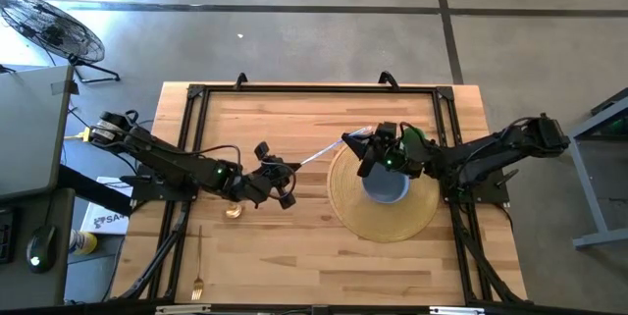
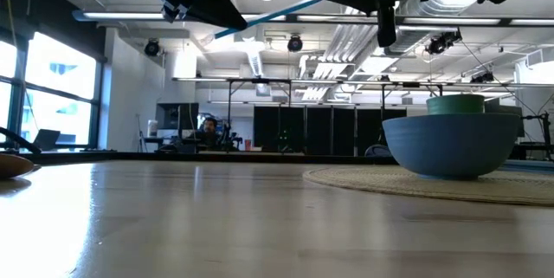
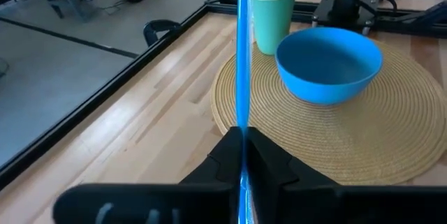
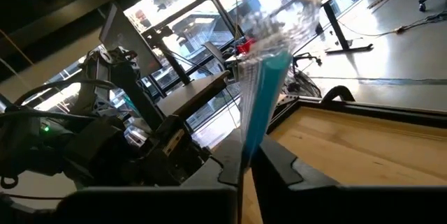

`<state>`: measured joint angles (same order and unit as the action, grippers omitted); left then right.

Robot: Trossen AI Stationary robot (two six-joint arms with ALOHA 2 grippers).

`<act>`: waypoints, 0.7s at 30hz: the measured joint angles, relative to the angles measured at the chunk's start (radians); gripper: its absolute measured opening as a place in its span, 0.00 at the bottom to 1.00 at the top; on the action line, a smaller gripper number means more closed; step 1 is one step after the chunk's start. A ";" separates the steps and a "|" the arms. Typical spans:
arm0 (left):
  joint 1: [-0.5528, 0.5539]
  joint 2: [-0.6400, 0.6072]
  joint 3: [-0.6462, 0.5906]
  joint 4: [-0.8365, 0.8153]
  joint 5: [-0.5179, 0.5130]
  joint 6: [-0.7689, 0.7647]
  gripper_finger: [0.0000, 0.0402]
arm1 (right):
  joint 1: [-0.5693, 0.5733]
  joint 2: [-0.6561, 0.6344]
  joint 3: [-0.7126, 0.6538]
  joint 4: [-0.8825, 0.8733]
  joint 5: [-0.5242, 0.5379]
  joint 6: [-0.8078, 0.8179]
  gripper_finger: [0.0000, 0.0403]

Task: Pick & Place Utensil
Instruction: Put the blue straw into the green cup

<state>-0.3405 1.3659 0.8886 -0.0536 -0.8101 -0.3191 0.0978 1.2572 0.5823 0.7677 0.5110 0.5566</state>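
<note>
the blue utensil (image 1: 329, 150) is in the air above the table (image 1: 294, 246), not touching it. it is a long thin thing with a blue handle and a clear end. both grippers hold it. the left gripper (image 1: 280, 180) is on the side of the round woven mat (image 1: 353, 219) away from the bowl, just beside the mat's edge, and its fingers are closed narrow on the blue handle. the right gripper (image 1: 361, 146) is over the far edge of the mat, just beside the blue bowl (image 1: 386, 185), and its fingers are pinched on the blue part. the bowl stands on the mat. a green cup (image 1: 415, 138) stands on the mat too, just behind the bowl. a gold spoon (image 1: 234, 211) lies on the table near the left gripper, apart from the mat. a gold fork (image 1: 197, 266) lies well apart from the mat, near the table's front edge.
</note>
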 joint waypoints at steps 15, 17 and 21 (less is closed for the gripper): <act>0.000 0.000 0.000 -0.012 -0.020 -0.041 0.34 | 0.006 -0.106 -0.001 -0.102 0.070 -0.222 0.02; 0.000 0.000 0.000 -0.024 -0.031 -0.054 0.35 | 0.012 -0.168 -0.001 -0.185 0.125 -0.263 0.02; 0.000 0.000 0.000 -0.027 -0.036 -0.057 0.35 | 0.023 -0.315 0.024 -0.420 0.219 -0.346 0.01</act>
<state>-0.3408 1.3659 0.8886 -0.0802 -0.8460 -0.3761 0.1207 0.9422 0.6063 0.3475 0.7296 0.2108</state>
